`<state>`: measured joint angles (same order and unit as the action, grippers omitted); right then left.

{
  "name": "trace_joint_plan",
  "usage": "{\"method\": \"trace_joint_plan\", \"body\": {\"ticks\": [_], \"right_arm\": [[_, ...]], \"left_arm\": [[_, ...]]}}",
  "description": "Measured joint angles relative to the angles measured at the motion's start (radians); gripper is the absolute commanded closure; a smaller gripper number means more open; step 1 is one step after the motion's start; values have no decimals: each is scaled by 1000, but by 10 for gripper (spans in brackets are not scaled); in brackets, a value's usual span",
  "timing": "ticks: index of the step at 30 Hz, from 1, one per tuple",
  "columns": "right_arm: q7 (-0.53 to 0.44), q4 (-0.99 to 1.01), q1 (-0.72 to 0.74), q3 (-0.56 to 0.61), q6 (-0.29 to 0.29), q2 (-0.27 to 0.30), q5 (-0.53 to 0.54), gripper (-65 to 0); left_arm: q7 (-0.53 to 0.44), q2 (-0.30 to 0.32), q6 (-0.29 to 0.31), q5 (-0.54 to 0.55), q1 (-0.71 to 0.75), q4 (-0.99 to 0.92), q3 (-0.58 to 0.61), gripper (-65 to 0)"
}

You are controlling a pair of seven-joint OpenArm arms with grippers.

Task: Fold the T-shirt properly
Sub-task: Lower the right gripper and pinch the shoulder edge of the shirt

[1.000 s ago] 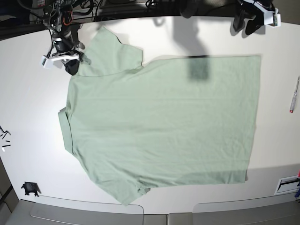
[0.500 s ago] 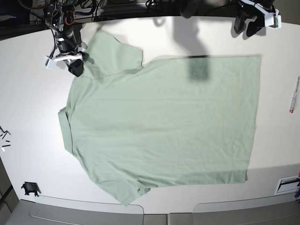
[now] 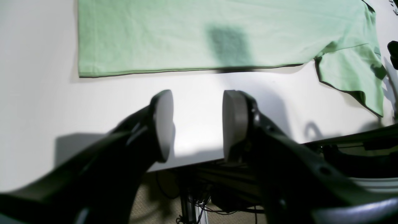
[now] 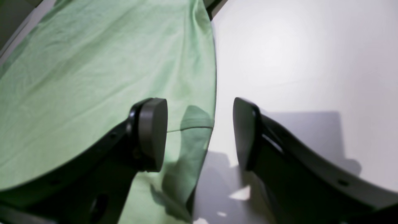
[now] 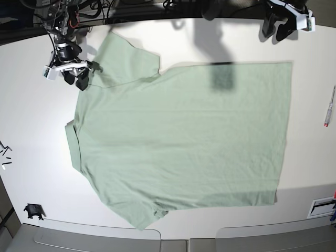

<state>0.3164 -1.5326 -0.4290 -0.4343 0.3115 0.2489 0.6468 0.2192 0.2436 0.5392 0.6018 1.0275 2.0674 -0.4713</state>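
right gripper [image 4: 199, 133]: jaws apart, holding nothing, 1 pad over the shirt's sleeve edge, the other over bare tabletop [image 4: 295, 56]; in the base view it sits at the upper left by the sleeve [image 5: 128, 60].
left gripper [image 3: 197, 124]: jaws apart, empty, above the tabletop's far edge, clear of the cloth.
t-shirt [image 5: 184, 136]: pale green, spread flat across the middle of the white tabletop, collar [image 5: 72, 144] toward the left, hem toward the right, 2 sleeves out.
screwdriver [image 5: 329, 106]: at the right edge, well apart from the shirt.
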Motion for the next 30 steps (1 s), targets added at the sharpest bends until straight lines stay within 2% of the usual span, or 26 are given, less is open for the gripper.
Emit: {"method": "trace_joint_plan", "body": {"ticks": [3, 6, 9, 15, 20, 21, 22, 23, 25, 26, 30], "right_arm": [[13, 30, 20, 0, -3, 0, 10, -327], [30, 80, 54, 0, 0, 0, 65, -327], [66, 95, 84, 5, 19, 0, 64, -327], [72, 94, 85, 107, 34, -5, 87, -327], [77, 94, 85, 125, 38, -37, 88, -324], [78, 94, 85, 124, 38, -38, 88, -308], [80, 94, 85, 124, 37, -37, 87, -262], [90, 94, 85, 124, 37, -35, 88, -196], [98, 94, 85, 124, 37, -36, 88, -22], [100, 95, 85, 124, 37, -36, 90, 0], [119, 95, 84, 124, 37, -36, 87, 0]], "left_arm": [[0, 0, 0, 0, 0, 0, 0, -237], [3, 0, 0, 0, 0, 0, 0, -237], [7, 0, -1, 0, 0, 0, 0, -237], [7, 0, -2, 0, -6, 0, 0, -237], [18, 0, -3, 0, -11, 0, 0, -238], [17, 0, -4, -16, -11, 0, 0, -238], [19, 0, -3, -34, -13, 0, 0, -238], [18, 0, -8, -57, -16, 0, 0, -248], [22, 0, -29, -98, -34, 0, 0, -272], [21, -1, -47, -114, -46, 0, 0, -280], [36, 0, -138, -146, -108, -4, 0, -320]]}}
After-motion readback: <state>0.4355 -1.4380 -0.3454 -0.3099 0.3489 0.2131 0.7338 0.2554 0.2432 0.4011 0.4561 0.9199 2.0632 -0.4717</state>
